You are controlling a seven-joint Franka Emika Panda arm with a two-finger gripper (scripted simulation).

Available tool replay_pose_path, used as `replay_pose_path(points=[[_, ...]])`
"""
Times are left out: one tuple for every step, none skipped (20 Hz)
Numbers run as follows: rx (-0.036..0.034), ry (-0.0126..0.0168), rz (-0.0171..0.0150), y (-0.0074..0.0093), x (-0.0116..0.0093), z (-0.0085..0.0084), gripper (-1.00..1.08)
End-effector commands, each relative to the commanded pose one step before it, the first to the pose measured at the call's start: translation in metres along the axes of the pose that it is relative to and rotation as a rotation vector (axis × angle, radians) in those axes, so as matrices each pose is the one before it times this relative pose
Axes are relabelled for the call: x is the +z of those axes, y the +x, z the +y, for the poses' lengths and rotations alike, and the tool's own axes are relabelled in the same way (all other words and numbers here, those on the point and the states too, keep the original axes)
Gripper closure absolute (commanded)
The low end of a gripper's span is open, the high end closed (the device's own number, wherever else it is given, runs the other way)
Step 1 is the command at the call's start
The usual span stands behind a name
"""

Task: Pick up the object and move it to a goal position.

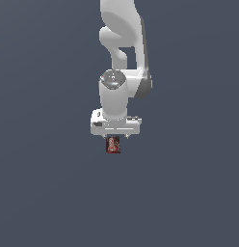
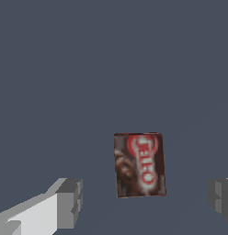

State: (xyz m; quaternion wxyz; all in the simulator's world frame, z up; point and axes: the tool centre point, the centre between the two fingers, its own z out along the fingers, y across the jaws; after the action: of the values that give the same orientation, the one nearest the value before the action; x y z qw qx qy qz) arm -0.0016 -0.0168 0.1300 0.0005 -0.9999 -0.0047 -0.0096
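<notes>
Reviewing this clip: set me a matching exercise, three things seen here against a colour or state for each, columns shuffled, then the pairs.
Things:
1. box
2. gripper
3. arm
4. floor

Descriptions:
A. white, reaching down from above
B. plain slate grey
C. dark red, printed face up
D. open, fingers apart on either side of the box

Pairs: 1-C, 2-D, 3-A, 4-B

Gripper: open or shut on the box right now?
Open. In the wrist view the grey fingers stand wide apart, with the dark red box lying between them, touching neither. The gripper holds nothing.
</notes>
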Motion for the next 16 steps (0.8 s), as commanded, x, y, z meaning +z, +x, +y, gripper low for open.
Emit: replay_pose_path(points=[[-0.01012,-0.00011,-0.00684,-0.00643,0.02169,0.00567,-0.92],[-0.00366,-0.00007,-0.00216,-0.00236,0.00743,0.00188,-0.92],[-0.00331,-0.00008,-0.00196,-0.00223,0.00669,0.00169,-0.92],[-0.00291,-0.00008,-0.00173,-0.00207,0.00594,0.00152,-0.92],[-0.00259,-0.00007,-0.00154,-0.00188,0.00522,0.00132,-0.92],[-0.00222,-0.00007,-0.00132,-0.00167,0.0045,0.00115,-0.92],[-0.00197,-0.00007,-0.00117,-0.00144,0.00383,0.00091,-0.92],[-0.00151,-0.00005,-0.0009,-0.0012,0.00309,0.0008,-0.92],[-0.00119,-0.00004,-0.00071,-0.00095,0.0024,0.00061,-0.92],[-0.00084,-0.00003,-0.0005,-0.00068,0.00171,0.00044,-0.92],[-0.00059,-0.00002,-0.00035,-0.0004,0.00106,0.00021,-0.92],[0.0,0.0,0.0,-0.00015,0.00028,0.00019,-0.92],[0.00143,0.00008,-0.00113,0.00029,-0.00131,-0.00037,-0.92],[0.0,0.0,0.0,-0.00001,0.00035,0.00001,-0.92],[0.0,0.0,0.0,-0.00003,0.00104,0.00002,-0.92],[0.0,0.0,0.0,-0.00006,0.00173,0.00004,-0.92]])
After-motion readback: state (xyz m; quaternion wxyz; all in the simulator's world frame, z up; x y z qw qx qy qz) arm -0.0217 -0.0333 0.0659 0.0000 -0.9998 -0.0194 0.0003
